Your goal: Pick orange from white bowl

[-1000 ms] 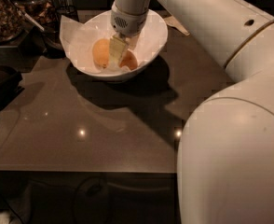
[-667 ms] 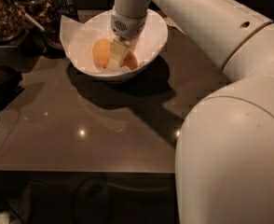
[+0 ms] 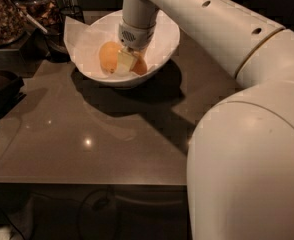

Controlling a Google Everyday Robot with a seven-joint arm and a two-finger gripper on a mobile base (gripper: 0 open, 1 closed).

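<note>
The gripper (image 3: 125, 62) is down inside the bowl (image 3: 163, 48), at the far end of the table (image 3: 62, 149). It sits between two fruits. The orange (image 3: 141, 66) lies just to its right on the bowl's floor, touching or nearly touching it and partly hidden behind it. A paler fruit (image 3: 108, 57) lies just to its left. Whether the gripper is clenched on the orange or released cannot be told from this view.

Compared with a second ago, little has changed. The wrist and gripper have sunk slightly deeper into the bowl, so the gripper's pale tip now reaches further down between the fruits. The orange stays where it was, in the right half of the bowl, not lifted. The paler fruit has not moved either. The bowl keeps its place on the table, and the paper (image 3: 81, 33) lining it sticks up over the left rim as before.

The arm (image 3: 212, 29) reaches in from the right foreground, over the bowl's far rim, and its large white body fills the lower right of the view. The bowl's dark shadow falls on the table toward the viewer. At the upper left a container (image 3: 4, 14) of brown bits stands beside the bowl, and a dark tray (image 3: 2, 84) lies at the table's left edge; both are unchanged.
</note>
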